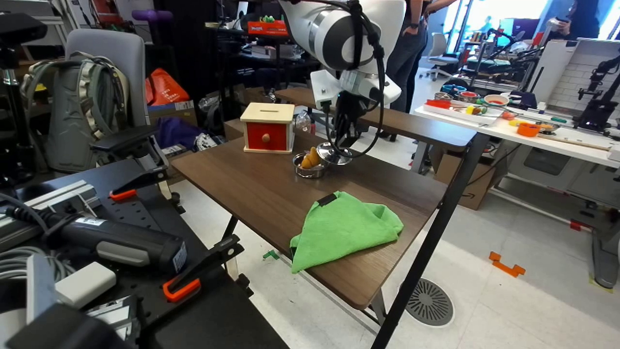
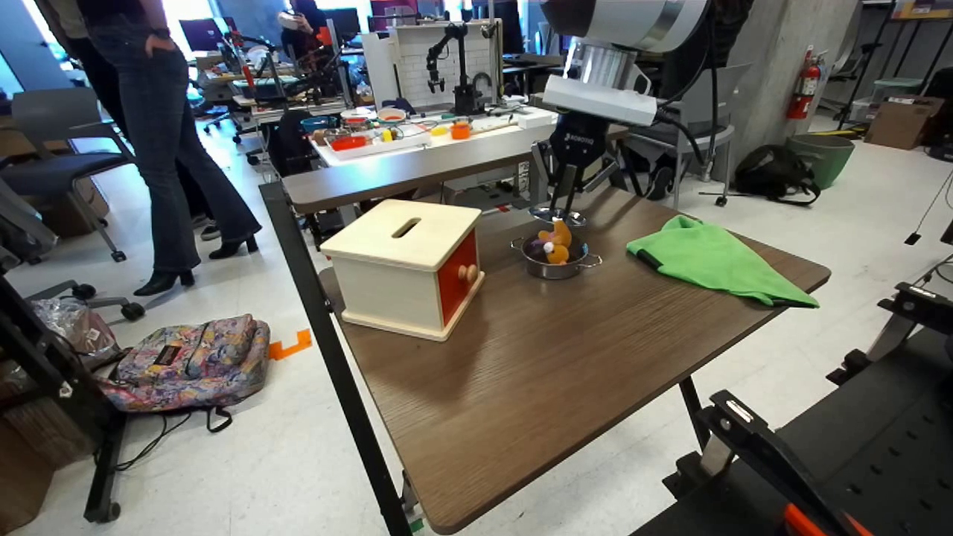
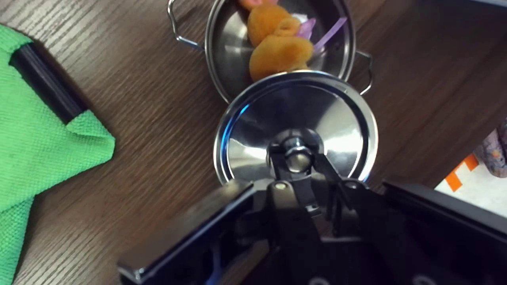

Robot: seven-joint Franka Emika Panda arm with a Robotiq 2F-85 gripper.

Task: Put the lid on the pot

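Silver lid (image 3: 295,109) hangs from my gripper (image 3: 299,157), pinched by its knob (image 3: 298,161). I think grabbing is done. The bare pot (image 3: 231,43) below and beside my gripper needs covering.

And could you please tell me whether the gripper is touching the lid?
Touching: the wrist view shows the gripper closed on the knob of the lid, its jaws against both sides.

The rounded white arm shell (image 1: 302,24) has a circular grey joint cap (image 1: 335,44) with thick black cable (image 1: 377,49) at three o'clock. The black two-fingered gripper (image 2: 563,208) bears white ROBOTIQ lettering (image 2: 579,139) at twelve o'clock.
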